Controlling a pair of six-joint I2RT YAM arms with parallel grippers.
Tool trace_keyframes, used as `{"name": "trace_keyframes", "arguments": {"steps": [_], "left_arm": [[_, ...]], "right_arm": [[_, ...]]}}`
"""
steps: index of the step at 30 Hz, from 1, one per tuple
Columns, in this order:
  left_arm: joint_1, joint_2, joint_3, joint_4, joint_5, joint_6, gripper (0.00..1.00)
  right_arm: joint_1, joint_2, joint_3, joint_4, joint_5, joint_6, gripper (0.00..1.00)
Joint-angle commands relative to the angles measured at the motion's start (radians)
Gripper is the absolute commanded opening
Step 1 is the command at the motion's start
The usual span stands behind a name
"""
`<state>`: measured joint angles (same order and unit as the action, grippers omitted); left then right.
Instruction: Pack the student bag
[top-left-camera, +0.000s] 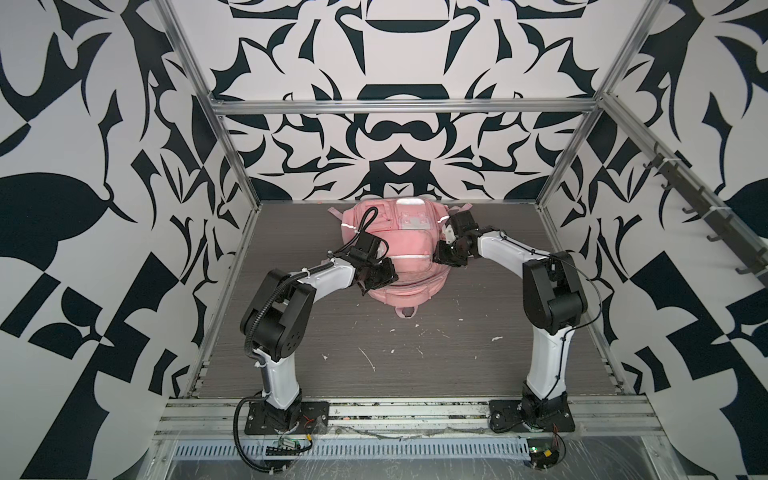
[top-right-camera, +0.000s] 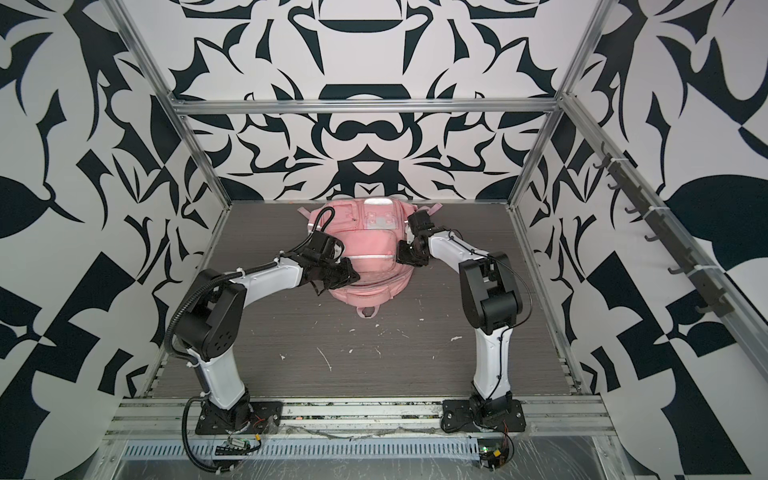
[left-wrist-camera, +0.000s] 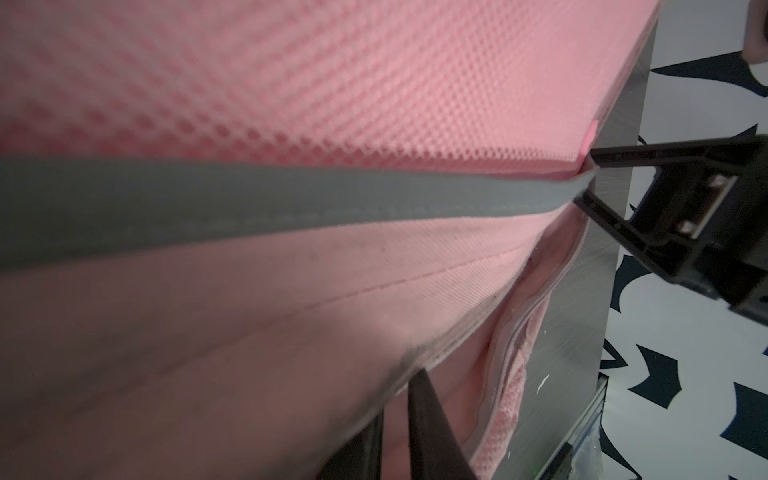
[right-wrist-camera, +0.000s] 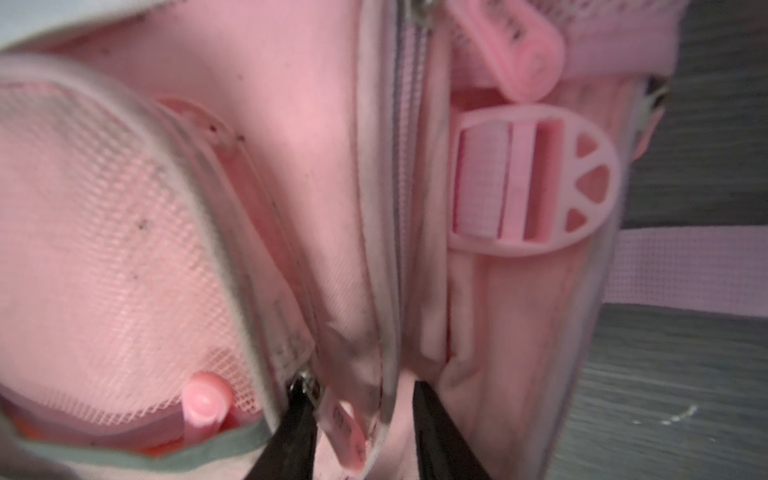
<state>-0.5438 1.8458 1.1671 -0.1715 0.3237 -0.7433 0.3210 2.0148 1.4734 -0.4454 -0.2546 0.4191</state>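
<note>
Student bag (top-left-camera: 409, 249) of soft pink cloth and mesh; table (top-left-camera: 457, 365) matt grey wood-grain

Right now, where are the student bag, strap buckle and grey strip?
student bag (top-left-camera: 409, 245): in a top view, front pocket.
strap buckle (right-wrist-camera: 517, 183): right wrist view, middle bar.
grey strip (left-wrist-camera: 208, 203): left wrist view, midway.

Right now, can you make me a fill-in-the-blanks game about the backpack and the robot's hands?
1. The student bag is the colour ____.
2. ____ robot hands are at the bag: the left hand and the right hand.
3. The bag lies flat on the grey ____.

Missing words: pink, two, table.
</note>
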Motion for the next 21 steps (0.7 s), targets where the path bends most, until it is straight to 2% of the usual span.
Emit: {"name": "trace_keyframes", "arguments": {"steps": [1, 3, 9, 13, 15, 18, 19, 21], "left_arm": [[0.0, -0.005, 0.019, -0.098, -0.004, 0.033, 0.18], [0.004, -0.011, 0.03, -0.112, -0.006, 0.044, 0.22], [0.003, -0.056, 0.074, -0.173, -0.019, 0.092, 0.46], [0.003, -0.106, 0.098, -0.211, -0.035, 0.124, 0.56], [0.005, -0.131, 0.11, -0.238, -0.04, 0.148, 0.61], [0.016, -0.161, 0.121, -0.27, -0.041, 0.175, 0.67], [0.022, -0.172, 0.123, -0.279, -0.044, 0.183, 0.73], [0.037, -0.188, 0.123, -0.294, -0.049, 0.196, 0.77]], "right_arm": [[0.012, -0.075, -0.02, 0.046, -0.023, 0.008, 0.42], [0.011, -0.118, -0.059, 0.056, -0.017, 0.004, 0.46], [0.012, -0.255, -0.16, 0.084, 0.007, -0.014, 0.6], [0.01, -0.313, -0.196, 0.079, 0.023, -0.031, 0.67], [0.01, -0.346, -0.226, 0.092, 0.025, -0.041, 0.75], [0.01, -0.405, -0.28, 0.124, 0.029, -0.063, 0.97], [0.009, -0.421, -0.298, 0.133, 0.035, -0.067, 0.99], [0.005, -0.445, -0.321, 0.137, 0.044, -0.068, 0.99]]}}
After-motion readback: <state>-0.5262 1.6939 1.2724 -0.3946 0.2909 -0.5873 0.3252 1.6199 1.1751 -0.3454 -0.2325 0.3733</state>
